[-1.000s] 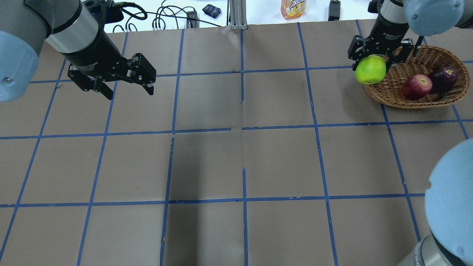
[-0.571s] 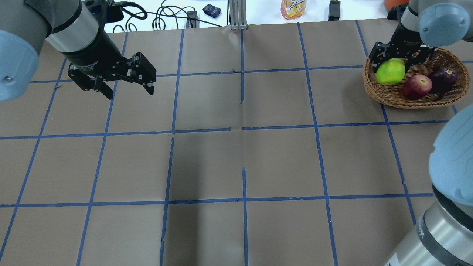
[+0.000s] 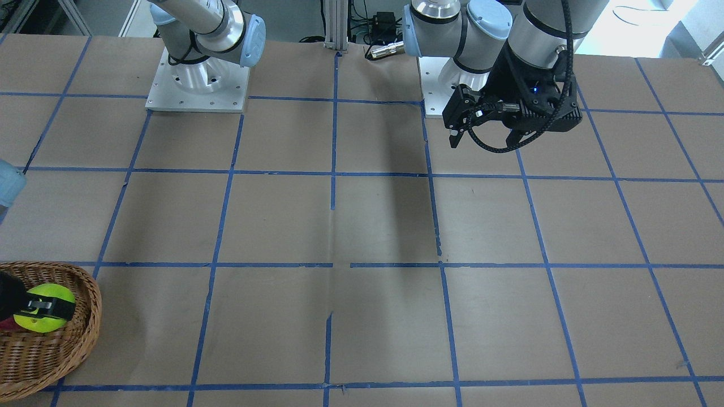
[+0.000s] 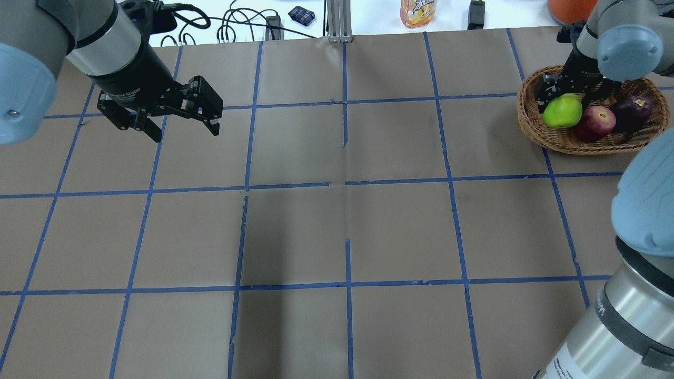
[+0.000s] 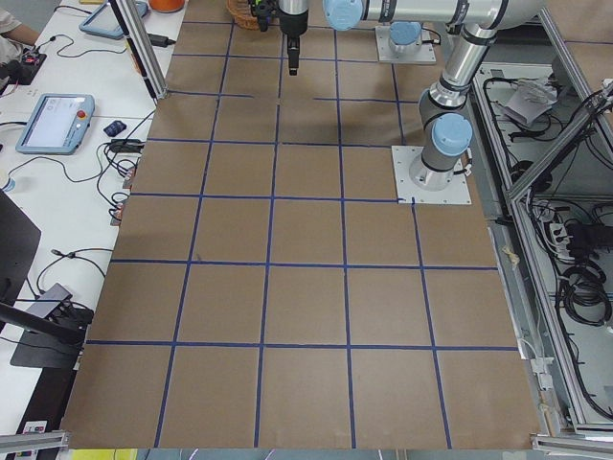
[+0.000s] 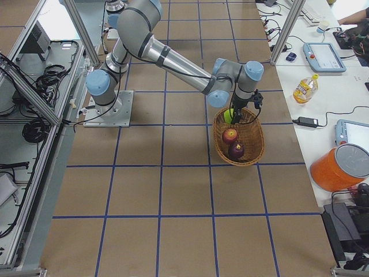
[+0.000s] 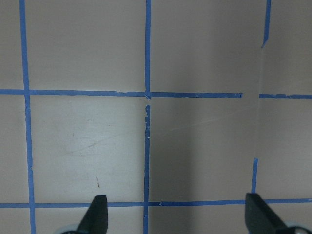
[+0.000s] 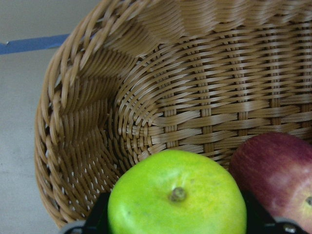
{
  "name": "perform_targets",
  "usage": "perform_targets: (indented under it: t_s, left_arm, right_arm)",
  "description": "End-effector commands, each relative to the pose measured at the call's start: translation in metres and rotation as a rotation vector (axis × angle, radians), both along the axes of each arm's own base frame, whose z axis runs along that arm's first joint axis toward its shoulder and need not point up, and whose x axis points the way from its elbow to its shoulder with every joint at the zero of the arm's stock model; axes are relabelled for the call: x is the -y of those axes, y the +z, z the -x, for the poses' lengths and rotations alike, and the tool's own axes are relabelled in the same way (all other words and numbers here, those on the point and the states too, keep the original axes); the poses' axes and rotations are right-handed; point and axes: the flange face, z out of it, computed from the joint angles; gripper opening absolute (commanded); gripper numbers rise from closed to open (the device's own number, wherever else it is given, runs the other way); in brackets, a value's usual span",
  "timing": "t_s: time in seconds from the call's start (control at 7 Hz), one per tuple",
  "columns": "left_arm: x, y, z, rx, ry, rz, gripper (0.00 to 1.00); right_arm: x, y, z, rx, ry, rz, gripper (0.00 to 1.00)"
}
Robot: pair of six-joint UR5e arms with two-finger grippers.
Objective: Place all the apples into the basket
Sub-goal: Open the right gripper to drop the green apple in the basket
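The wicker basket (image 4: pixel 553 138) stands at the table's far right and also shows in the front-facing view (image 3: pixel 62 350). The red apple (image 4: pixel 595 122) and the dark maroon apple (image 4: pixel 632 110) lie in it. My right gripper (image 4: pixel 564 101) is shut on the yellow-green apple (image 4: pixel 562 111) and holds it low inside the basket, beside the red apple (image 8: pixel 280 170). The right wrist view shows the green apple (image 8: pixel 175 200) between the fingers over the basket's woven wall (image 8: pixel 146 97). My left gripper (image 4: pixel 187 131) is open and empty above the far left of the table (image 7: pixel 175 219).
A juice bottle (image 4: pixel 417 13), cables (image 4: pixel 231 26) and an orange container (image 4: pixel 566 8) sit beyond the table's far edge. The brown table surface has a blue tape grid (image 4: pixel 347 184). My right arm's elbow (image 4: pixel 642 210) hangs over the near right corner.
My right gripper has carried the green apple from outside the basket's left rim over the rim and down into the basket. The left arm has not moved.
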Motion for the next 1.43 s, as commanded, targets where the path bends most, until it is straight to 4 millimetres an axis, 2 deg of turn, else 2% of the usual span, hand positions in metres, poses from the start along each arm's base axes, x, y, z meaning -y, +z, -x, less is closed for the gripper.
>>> perform_targets:
  t_s: [0.0, 0.14, 0.29, 0.43, 0.57, 0.71, 0.86, 1.0, 1.14, 1.29]
  left_arm:
    - [0.000, 0.000, 0.000, 0.000, 0.000, 0.001, 1.00]
    - [0.000, 0.001, 0.000, 0.000, 0.000, 0.002, 1.00]
    - [0.000, 0.000, 0.000, 0.002, 0.000, -0.001, 1.00]
    - [0.000, 0.000, 0.000, 0.000, 0.000, -0.001, 1.00]
    - [0.000, 0.000, -0.001, 0.000, 0.001, 0.001, 1.00]
    - [0.000, 0.000, -0.001, 0.000, 0.001, 0.001, 1.00]
    - [0.001, 0.000, 0.000, 0.000, 0.000, 0.001, 1.00]
    - [0.002, 0.003, -0.001, 0.003, 0.002, 0.005, 1.00]
    - [0.002, 0.002, -0.001, 0.005, 0.000, 0.002, 1.00]
    - [0.001, 0.002, -0.002, 0.005, 0.003, 0.004, 1.00]
  right_arm:
    - [-0.002, 0.000, 0.009, 0.001, 0.043, -0.008, 1.00]
    - [-0.004, 0.000, 0.018, 0.009, 0.034, -0.014, 1.00]
    - [-0.006, 0.007, 0.018, 0.007, 0.035, -0.012, 1.00]
    - [-0.013, 0.028, 0.013, 0.022, 0.036, -0.030, 1.00]
    - [-0.022, 0.064, 0.001, 0.026, 0.036, -0.023, 1.00]
    - [-0.032, 0.096, -0.020, 0.069, 0.044, 0.004, 1.00]
    - [-0.044, 0.129, -0.066, 0.119, 0.023, 0.018, 1.00]
    - [-0.061, 0.153, -0.110, 0.107, -0.056, 0.020, 1.00]
    - [-0.080, 0.172, -0.134, 0.102, -0.077, 0.011, 1.00]
    - [-0.114, 0.198, -0.150, 0.107, -0.110, -0.045, 1.00]
